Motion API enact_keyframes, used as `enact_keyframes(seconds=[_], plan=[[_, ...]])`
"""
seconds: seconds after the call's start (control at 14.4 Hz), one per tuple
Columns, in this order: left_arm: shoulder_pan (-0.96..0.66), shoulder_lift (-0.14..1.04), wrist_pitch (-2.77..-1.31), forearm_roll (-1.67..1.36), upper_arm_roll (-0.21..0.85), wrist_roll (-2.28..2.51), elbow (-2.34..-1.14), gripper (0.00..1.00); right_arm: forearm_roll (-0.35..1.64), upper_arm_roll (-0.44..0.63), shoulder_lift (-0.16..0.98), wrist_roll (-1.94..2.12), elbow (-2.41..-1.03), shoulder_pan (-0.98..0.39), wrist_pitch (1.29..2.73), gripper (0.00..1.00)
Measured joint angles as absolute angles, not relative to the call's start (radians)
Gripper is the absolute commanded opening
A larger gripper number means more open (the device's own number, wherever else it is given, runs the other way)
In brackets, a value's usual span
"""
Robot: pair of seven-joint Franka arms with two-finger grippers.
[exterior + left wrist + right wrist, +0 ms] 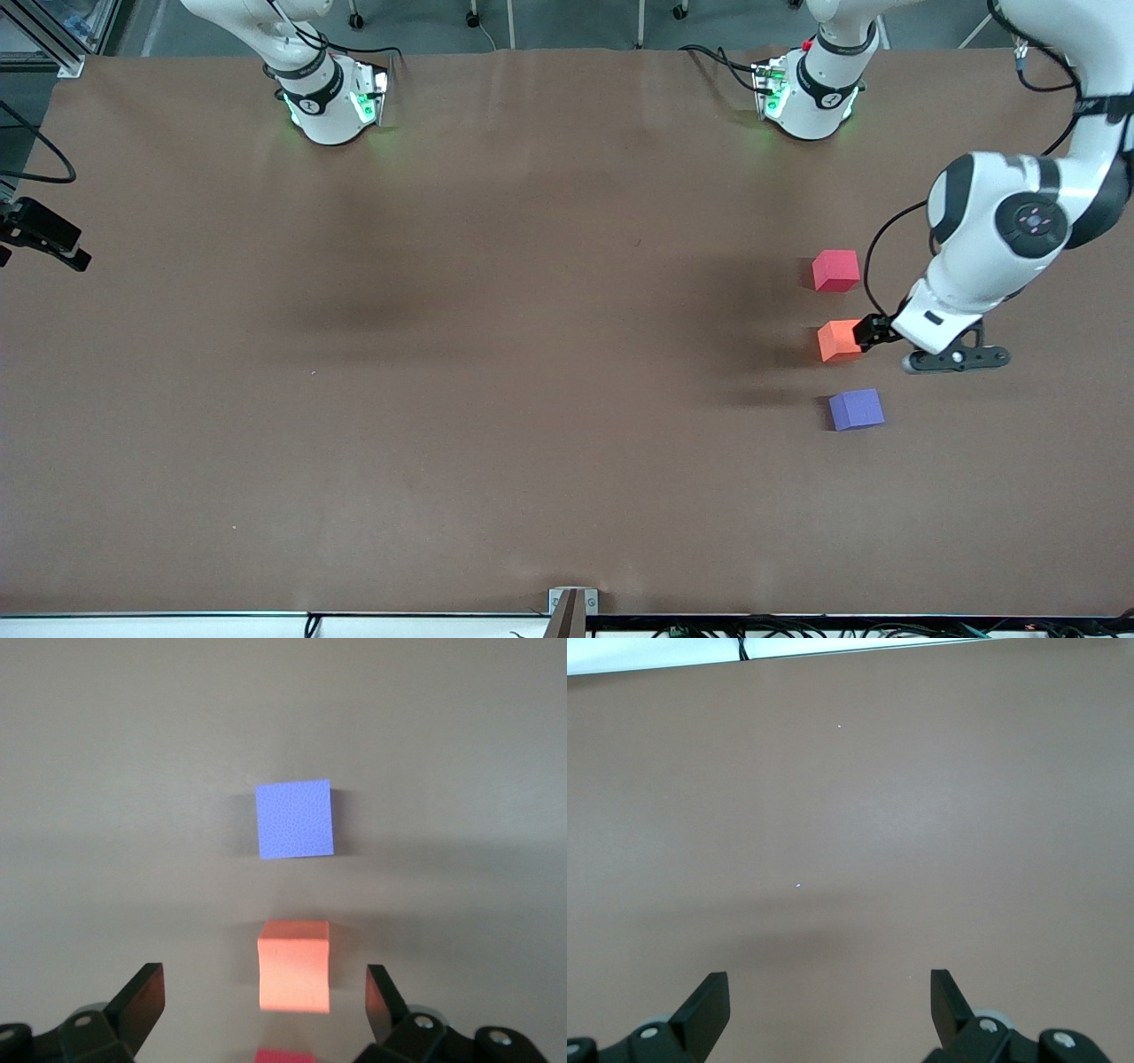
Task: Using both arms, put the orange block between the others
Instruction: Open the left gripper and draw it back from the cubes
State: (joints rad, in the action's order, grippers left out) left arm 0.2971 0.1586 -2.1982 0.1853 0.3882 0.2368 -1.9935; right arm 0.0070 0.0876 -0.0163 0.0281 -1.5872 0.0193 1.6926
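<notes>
The orange block [839, 340] sits on the brown surface [496, 372] at the right side of the front view, toward the left arm's end. The pinkish-red block [835, 270] is just above it in that view, farther from the front camera. The purple block [856, 409] is just below it, nearer to the camera. So the three blocks make a short line with the orange one in the middle. There is a small gap on each side of it, so it touches neither.

The left pincer [866, 333] is well above the orange block, right at its edge in the front view. In the left wrist view the left pincer [266, 1001] is wide open with the orange block [294, 966] seen between its two black fingers [142, 1001]. Neither finger touches it, so it holds nothing. The purple block [295, 819] lies straight ahead past the orange one, and a bit of the pinkish-red block [285, 1056] peeks in at the bottom edge.

The block looks like it is already in its spot. The next move is likely just for the left arm to draw back to the right without bumping it.

The right pincer [830, 1001] is wide open too, over bare surface [850, 815], holding nothing. The right arm waits.
</notes>
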Motion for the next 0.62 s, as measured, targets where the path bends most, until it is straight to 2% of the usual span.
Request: enact_keyframes(seconds=[0.21, 0.62], plan=[[0.300, 0.126, -1.978, 0.141, 0.386, 0.214, -1.804, 1.00, 0.007, 0.088, -0.016, 0.030, -1.587, 0.019, 1.693, 1.00], [0.311, 0.127, -1.774, 0.086, 0.383, 0.192, -1.537, 1.00, 0.007, 0.088, -0.016, 0.031, -1.587, 0.019, 1.693, 1.00]])
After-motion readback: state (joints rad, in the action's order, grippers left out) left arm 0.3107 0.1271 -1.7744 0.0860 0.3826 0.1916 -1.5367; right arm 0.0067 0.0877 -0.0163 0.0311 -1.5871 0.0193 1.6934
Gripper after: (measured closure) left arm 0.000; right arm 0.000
